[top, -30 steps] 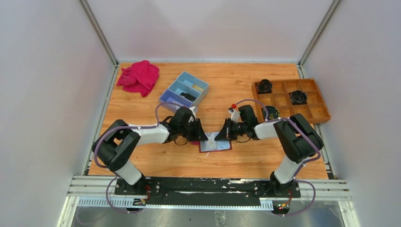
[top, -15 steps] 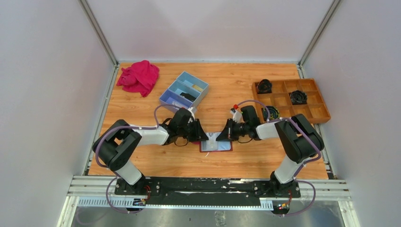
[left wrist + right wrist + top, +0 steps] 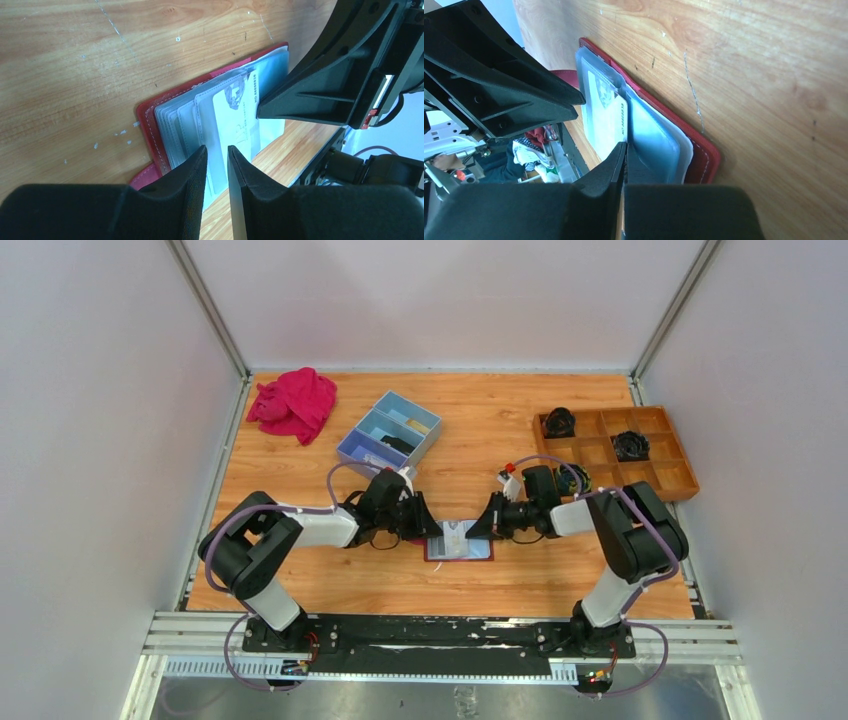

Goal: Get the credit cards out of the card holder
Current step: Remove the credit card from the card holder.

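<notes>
Maroon card holder (image 3: 458, 542): lies open and flat on the wooden tabletop (image 3: 500, 410), near its front middle, between the two arms' tips; its cover shows as a red border around a stack of grey see-through pockets (image 3: 172, 125).
credit card (image 3: 235, 117): whitish, with a faint grey print and a line of characters along one edge; it sits on top of the pocket stack, printed edge toward the right arm. Other cards cannot be made out.
left tool (image 3: 216, 149): low over one end of the card holder, fingers a narrow gap apart with pale pocket material showing in the gap; whether it clamps anything I cannot tell.
right tool (image 3: 624, 146): reaches in from the opposite end, fingers closed to a hairline slit on the printed edge of the credit card.
tab strap (image 3: 149, 176): pink-red, sticking out of the holder's edge on the left tool's side.
blue box (image 3: 358, 448): three compartments, behind the left arm, well apart from the card holder.
pink cloth (image 3: 295, 402): bunched in the far left corner.
wooden tray (image 3: 662, 478): far right, a grid of compartments, dark round items in some.
</notes>
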`<action>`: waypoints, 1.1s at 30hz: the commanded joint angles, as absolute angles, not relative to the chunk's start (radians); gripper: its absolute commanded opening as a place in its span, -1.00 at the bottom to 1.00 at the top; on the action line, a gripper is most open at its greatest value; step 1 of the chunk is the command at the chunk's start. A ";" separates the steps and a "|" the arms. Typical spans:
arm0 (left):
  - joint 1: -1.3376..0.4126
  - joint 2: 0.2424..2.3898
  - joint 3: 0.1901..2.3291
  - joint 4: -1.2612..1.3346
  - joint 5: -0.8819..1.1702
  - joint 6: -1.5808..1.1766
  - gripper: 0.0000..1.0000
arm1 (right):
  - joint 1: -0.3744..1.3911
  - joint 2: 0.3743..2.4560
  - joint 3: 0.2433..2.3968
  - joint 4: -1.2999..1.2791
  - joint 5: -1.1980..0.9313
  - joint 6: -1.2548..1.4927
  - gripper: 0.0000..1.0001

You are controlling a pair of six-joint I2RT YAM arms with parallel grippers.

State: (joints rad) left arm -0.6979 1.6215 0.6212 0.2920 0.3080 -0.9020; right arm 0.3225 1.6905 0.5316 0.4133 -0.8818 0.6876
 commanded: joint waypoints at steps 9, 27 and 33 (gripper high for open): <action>-0.697 1.679 0.569 0.148 0.239 -0.861 -0.42 | 0.299 1.630 0.495 0.370 -0.803 0.650 -0.99; -0.697 1.660 0.576 0.147 0.260 -0.852 -0.41 | 0.285 1.440 0.451 0.225 -0.722 0.618 -0.99; -0.697 1.620 0.578 0.148 0.267 -0.848 -0.39 | 0.283 1.385 0.439 0.174 -0.667 0.606 -1.00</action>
